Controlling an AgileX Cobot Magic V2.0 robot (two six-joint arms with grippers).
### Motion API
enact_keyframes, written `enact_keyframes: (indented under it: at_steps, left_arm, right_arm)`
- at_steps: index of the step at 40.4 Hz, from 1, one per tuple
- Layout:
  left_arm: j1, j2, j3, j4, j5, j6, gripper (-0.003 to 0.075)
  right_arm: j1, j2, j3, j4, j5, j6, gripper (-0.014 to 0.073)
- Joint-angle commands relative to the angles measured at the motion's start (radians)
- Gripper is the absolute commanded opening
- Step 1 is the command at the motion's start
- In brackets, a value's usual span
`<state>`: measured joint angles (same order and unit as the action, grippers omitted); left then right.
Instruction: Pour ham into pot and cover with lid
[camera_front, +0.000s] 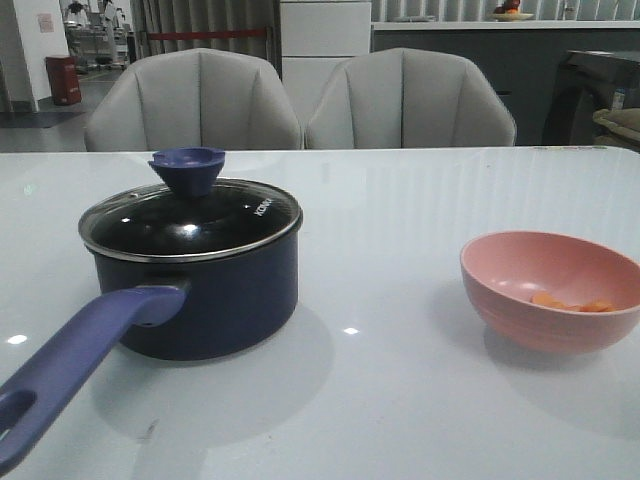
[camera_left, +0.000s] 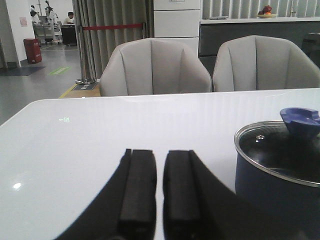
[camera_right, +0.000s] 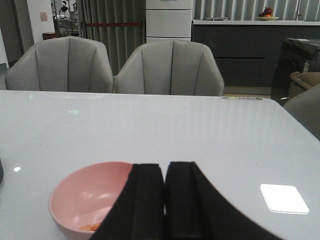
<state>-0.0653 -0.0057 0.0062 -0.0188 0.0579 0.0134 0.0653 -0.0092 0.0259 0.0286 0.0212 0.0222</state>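
- The lid (camera_front: 190, 222) shows white "KONKA" and sits on the pot (camera_front: 195, 300), left on the worktop (camera_front: 400, 300).
- The ham (camera_front: 572, 302) lies in the pink bowl (camera_front: 550, 290), just beyond the right jaws, which are slightly open.
- The left jaws are almost together, beside the pot.

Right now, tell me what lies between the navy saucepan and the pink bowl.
Nothing: in the front view, only bare white tabletop separates the navy saucepan from the pink bowl.

Two grey chairs (camera_front: 300, 100) behind the glossy white table (camera_front: 400, 200) — curtains (camera_left: 110, 40), dark counter (camera_right: 240, 45).
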Motion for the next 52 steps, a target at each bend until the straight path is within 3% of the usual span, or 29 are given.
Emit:
enact_keyframes:
  at_steps: [1,38,46,52]
  left_arm:
    - [0.001,-0.02,0.032,-0.001,-0.079,-0.006,0.0144]
    - [0.001,-0.02,0.032,-0.001,-0.086,-0.006,0.0144]
    - [0.001,-0.02,0.027,-0.074,-0.28,-0.013,0.0144]
    - [0.001,-0.011,-0.055,-0.098,-0.222,-0.006,0.0144]
  right_arm:
    - [-0.006,-0.019,0.01,-0.002,-0.077,-0.007,0.015]
    - [-0.006,-0.019,0.01,-0.002,-0.077,-0.007,0.015]
    - [-0.006,-0.019,0.01,-0.002,-0.077,-0.007,0.015]
    - [-0.006,-0.019,0.01,-0.002,-0.077,-0.007,0.015]
